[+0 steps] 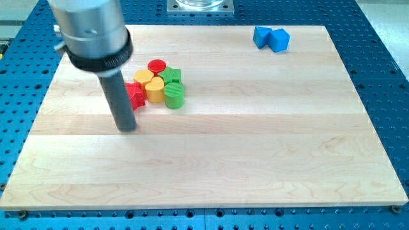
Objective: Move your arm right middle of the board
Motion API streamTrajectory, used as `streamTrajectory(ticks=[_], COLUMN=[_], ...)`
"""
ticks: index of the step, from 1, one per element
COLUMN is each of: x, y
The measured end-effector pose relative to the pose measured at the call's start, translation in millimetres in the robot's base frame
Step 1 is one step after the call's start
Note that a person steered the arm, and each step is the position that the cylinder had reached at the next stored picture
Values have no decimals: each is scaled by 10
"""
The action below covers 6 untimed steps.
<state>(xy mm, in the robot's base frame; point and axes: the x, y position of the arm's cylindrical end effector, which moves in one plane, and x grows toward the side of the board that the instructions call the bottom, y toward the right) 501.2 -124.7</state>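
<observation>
Camera view shows my tip [128,128] resting on the wooden tabletop [255,147] in the view's left half, roughly at mid-height. No claw is fitted to the arm, so there is nothing to read as apart or together; the arm ends in a plain dark rod under a grey cylinder with a black collar [96,38].

Just to the view's right of the rod, and partly hidden behind it, lies a red block [135,96] of jagged, star-like outline. It sits close against the rod's shaft, slightly above the tip; whether they touch I cannot tell. Packed against it further right are a yellow block [153,90], a second yellow block [143,76], a red cylinder [156,66], a green cylinder [174,96] and a green block [170,76] behind it.

Well apart, near the view's top right, two blue blocks [271,38] sit touching each other.

The tabletop's right middle is well away from my tip.
</observation>
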Motion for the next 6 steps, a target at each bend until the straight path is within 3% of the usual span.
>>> streamTrajectory(ticks=[2,3,5,6], x=[-245,-25,135,-225], y=[430,1206,1352,1337])
